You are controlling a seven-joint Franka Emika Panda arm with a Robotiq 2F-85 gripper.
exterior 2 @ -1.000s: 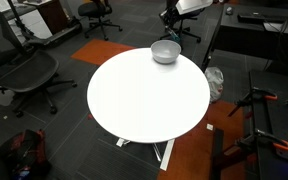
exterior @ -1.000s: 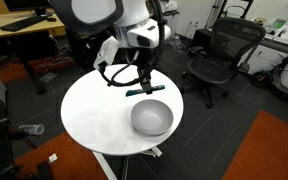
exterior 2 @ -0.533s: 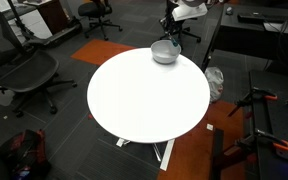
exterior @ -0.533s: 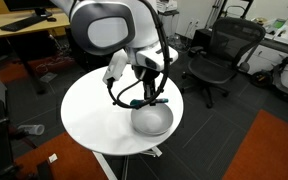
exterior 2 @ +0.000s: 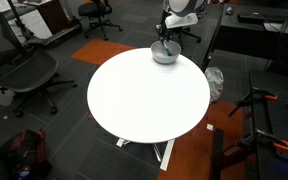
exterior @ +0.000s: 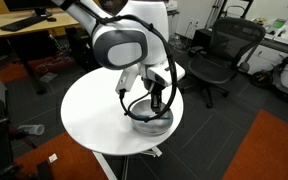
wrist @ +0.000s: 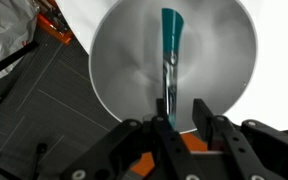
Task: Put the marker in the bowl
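The gripper [wrist: 181,118] is seen from the wrist view at the lower edge of the picture, pointed down into the bowl [wrist: 124,60]. Its two fingers [wrist: 201,118] are set narrowly apart, and a thin strip of the bowl's pale inside is visible between them. They are opening, and nothing is pinched between them any more. In both exterior views the gripper [exterior: 156,104] [exterior 2: 165,40] is shown lowered over the bowl, with its tips at or just inside the rim.

A round white table [exterior: 92,110] [exterior 2: 144,100] is shown on a dark floor with an orange patch of carpet [exterior: 269,150] to one side. Black office chairs [exterior: 219,55] [exterior 2: 29,70] are placed well apart from the table. The white arm [exterior: 124,45] is bent over the table's edge.

The bowl [exterior: 144,124] [exterior 2: 165,55], light grey and fairly deep, is set near the rim of the table, directly under the gripper.

The marker [wrist: 171,40], teal at its far end, is seen in the wrist view within the bowl's outline. It runs from the far inner wall toward the gripper. Its thin near end is lost at the inner edge of one finger, so contact cannot be judged. In the second exterior view the marker is small but can be made out.
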